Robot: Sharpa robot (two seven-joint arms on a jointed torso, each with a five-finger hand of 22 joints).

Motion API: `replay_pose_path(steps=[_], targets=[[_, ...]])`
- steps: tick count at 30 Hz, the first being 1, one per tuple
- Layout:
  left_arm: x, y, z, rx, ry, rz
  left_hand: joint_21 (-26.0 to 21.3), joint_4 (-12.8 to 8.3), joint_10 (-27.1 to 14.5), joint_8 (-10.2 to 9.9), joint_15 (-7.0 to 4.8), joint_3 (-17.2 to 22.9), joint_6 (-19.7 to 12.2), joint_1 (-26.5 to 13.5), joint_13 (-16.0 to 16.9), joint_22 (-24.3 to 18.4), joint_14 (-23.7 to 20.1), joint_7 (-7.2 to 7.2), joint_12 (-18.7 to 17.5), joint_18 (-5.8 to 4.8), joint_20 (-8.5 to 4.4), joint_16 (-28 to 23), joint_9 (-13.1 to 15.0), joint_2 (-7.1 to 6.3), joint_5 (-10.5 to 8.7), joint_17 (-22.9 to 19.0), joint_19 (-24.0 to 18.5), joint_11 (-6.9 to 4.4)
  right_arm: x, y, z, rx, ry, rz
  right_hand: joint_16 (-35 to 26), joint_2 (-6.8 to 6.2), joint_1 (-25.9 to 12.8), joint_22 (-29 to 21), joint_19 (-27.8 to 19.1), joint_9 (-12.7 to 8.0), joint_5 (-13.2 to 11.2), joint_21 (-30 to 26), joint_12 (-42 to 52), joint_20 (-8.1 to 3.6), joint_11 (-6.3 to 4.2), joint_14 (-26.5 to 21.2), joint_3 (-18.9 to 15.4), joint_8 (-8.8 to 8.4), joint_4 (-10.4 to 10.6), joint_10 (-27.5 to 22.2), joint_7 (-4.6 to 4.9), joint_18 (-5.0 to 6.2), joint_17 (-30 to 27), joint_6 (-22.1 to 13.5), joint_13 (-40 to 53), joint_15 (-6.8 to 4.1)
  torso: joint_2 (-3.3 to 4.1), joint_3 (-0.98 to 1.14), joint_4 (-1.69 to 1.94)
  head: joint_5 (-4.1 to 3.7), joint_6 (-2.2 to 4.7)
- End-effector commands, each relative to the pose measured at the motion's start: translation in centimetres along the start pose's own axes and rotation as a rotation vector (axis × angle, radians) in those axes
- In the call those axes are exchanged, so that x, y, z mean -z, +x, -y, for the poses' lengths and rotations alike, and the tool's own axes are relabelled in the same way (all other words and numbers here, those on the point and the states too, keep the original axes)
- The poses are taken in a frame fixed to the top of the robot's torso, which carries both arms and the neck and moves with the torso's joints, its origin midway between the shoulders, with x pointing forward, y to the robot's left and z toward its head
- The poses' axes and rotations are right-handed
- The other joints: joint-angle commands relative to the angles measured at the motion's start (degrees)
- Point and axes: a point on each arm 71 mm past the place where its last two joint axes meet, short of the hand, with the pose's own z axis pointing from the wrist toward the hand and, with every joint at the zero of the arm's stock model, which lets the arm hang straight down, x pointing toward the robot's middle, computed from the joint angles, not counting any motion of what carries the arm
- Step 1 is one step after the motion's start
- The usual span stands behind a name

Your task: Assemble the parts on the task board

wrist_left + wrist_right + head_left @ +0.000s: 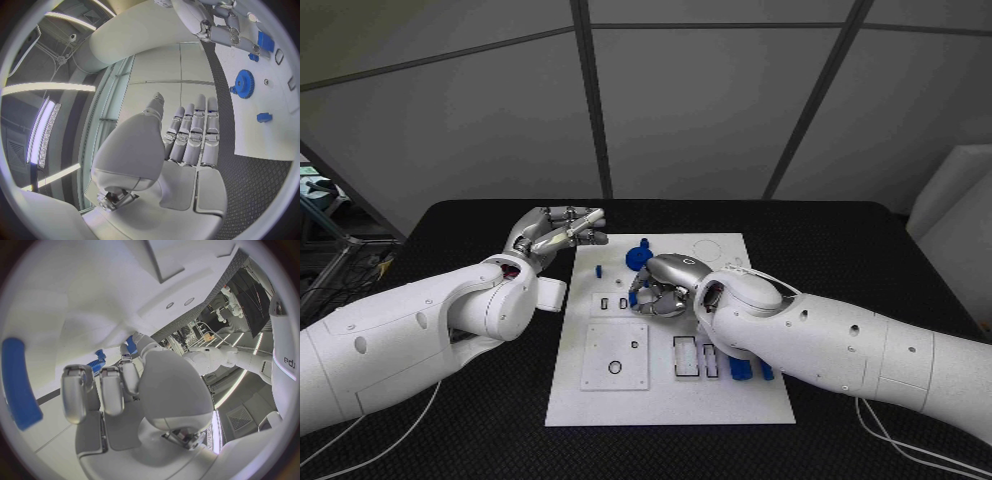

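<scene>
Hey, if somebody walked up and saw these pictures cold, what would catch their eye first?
Probably the white task board in the middle of the black table, dotted with small blue parts, the biggest a blue gear near its far edge. Next, the right hand held above the board among those parts, just nearer than the gear. The left hand is raised off the board's far left corner, fingers fairly straight, holding nothing.

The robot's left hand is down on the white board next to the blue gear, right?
No. The right hand is above the white board, next to the blue gear. The head view shows the left hand raised off the board's edge.
</scene>
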Motion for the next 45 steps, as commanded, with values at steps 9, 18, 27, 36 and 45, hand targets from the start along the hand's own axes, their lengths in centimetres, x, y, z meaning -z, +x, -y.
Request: replay_pose_path(steps=[9, 18, 27, 36, 45], targets=[[-0.1, 0.2, 0.1, -0.001, 0.005, -0.010, -0.2, 0.0, -0.2, -0.4, 0.04, -0.4, -0.1, -0.2, 0.0, -0.1, -0.3, 0.32, -0.3, -1.04, 0.38, -0.3, 0.0, 0.34, -0.32, 0.1, -0.1, 0.12, 0.0, 0.1, 0.1, 0.009, 0.006, -0.008, -0.4, -0.86, -1.2, 8.1, 0.2, -0.5, -0.8, -0.6, -1.5, 0.80, 0.46, 4.1, 0.1, -1.29, 0.1, -1.5, 0.48, 0.48, 5.9, -2.2, -0.2, 0.85, 0.03, 0.01, -0.02, -0.03, -0.04], [-0.1, 0.2, 0.1, 0.000, 0.003, -0.013, -0.2, 0.0, -0.2, -0.4, 0.04, -0.4, -0.1, -0.2, 0.0, -0.1, -0.3, 0.32, -0.3, -1.04, 0.38, -0.3, 0.0, 0.34, -0.32, 0.1, -0.1, 0.12, 0.0, 0.1, 0.1, 0.008, 0.004, 0.001, -0.4, -1.56, -2.3, 8.0, 0.1, -0.5, -0.8, -0.6, -1.7, 1.02, 0.60, 4.1, -0.7, -1.50, 0.5, -1.7, 0.55, 0.51, 5.9, -2.5, -0.5, 1.01, -0.01, 0.00, 0.02, -0.05, -0.05], [-0.1, 0.2, 0.1, 0.001, -0.002, -0.015, -0.2, 0.0, -0.3, -0.4, 0.06, -0.4, -0.1, -0.1, -0.1, -0.1, -0.4, 0.35, -0.3, -1.04, 0.39, -0.4, 0.0, 0.36, -0.32, 0.1, -0.1, 0.14, 0.3, -0.1, 0.1, 0.006, 0.003, 0.015, -0.8, -2.95, -3.0, 6.7, -1.1, -1.6, -0.3, -1.5, -6.6, 1.57, 1.49, 3.9, -2.8, -2.90, 1.2, -5.9, 1.59, 0.86, 5.2, -7.8, -5.3, 1.72, -0.01, 0.01, 0.03, -0.06, -0.06], [-0.1, 0.1, 0.0, -0.043, -0.011, -0.027, 1.1, -0.1, 6.3, 0.0, -1.15, -0.6, 1.4, -0.1, 1.1, 0.4, 1.7, -0.79, 2.4, -0.82, -0.43, 0.1, 0.1, 1.04, -0.31, 0.7, 2.4, -1.54, 2.1, -1.4, -0.2, -0.013, -0.054, 0.119, -0.8, -3.41, 0.0, 6.6, -1.1, -2.0, 0.9, -1.6, -6.9, 2.49, 2.34, 3.9, -7.1, -2.76, 3.6, -6.6, 2.54, 0.90, 5.4, -14.6, -6.6, 2.54, -0.16, 0.05, -0.14, 0.28, 0.12], [-0.1, 0.2, -0.4, -0.124, -0.049, -0.063, 5.7, 0.8, 13.4, 0.5, -4.59, -0.3, 4.7, 0.5, 1.2, 2.5, 13.1, -2.47, 1.9, -0.84, -3.94, 4.7, 0.2, 1.31, -0.29, 4.9, 10.3, -4.06, 4.1, -2.7, -0.9, -0.078, -0.162, 0.205, -1.0, -2.56, 3.0, 6.0, -1.6, -1.7, 1.7, -2.1, -6.5, 2.43, 2.17, 3.8, -7.4, -1.93, 4.4, -6.3, 2.33, 1.06, 5.2, -15.0, -6.7, 2.40, -0.54, 0.20, -0.28, 0.62, 0.16]])
